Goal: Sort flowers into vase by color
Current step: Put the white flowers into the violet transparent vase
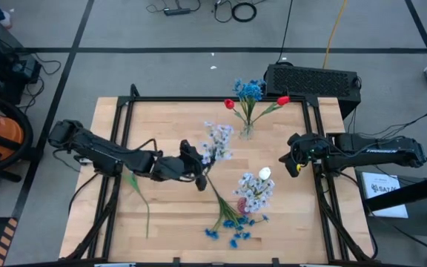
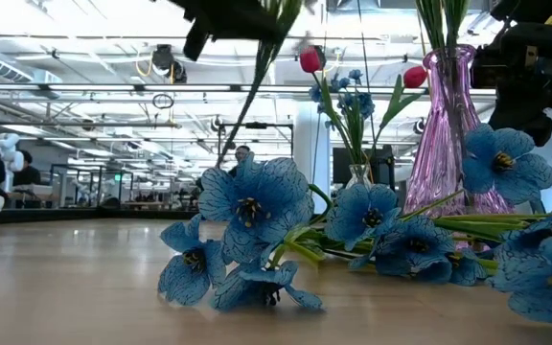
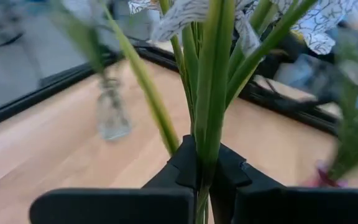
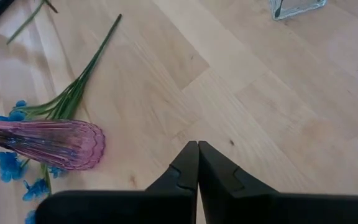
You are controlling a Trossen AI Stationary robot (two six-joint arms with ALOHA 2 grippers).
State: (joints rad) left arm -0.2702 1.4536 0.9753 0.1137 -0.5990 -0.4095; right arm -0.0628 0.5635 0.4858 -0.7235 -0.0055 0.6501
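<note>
High view — left pincer (image 1: 199,176) clamps lavender-white flower (image 1: 217,141) stem.

A: In the low view, the pink vase (image 2: 446,134) has its stems cut off at the top edge, and its base hides behind the blue flowers (image 2: 247,235).

B: Left wrist: the clear vase (image 3: 112,112) at centre left is blurred.
</note>
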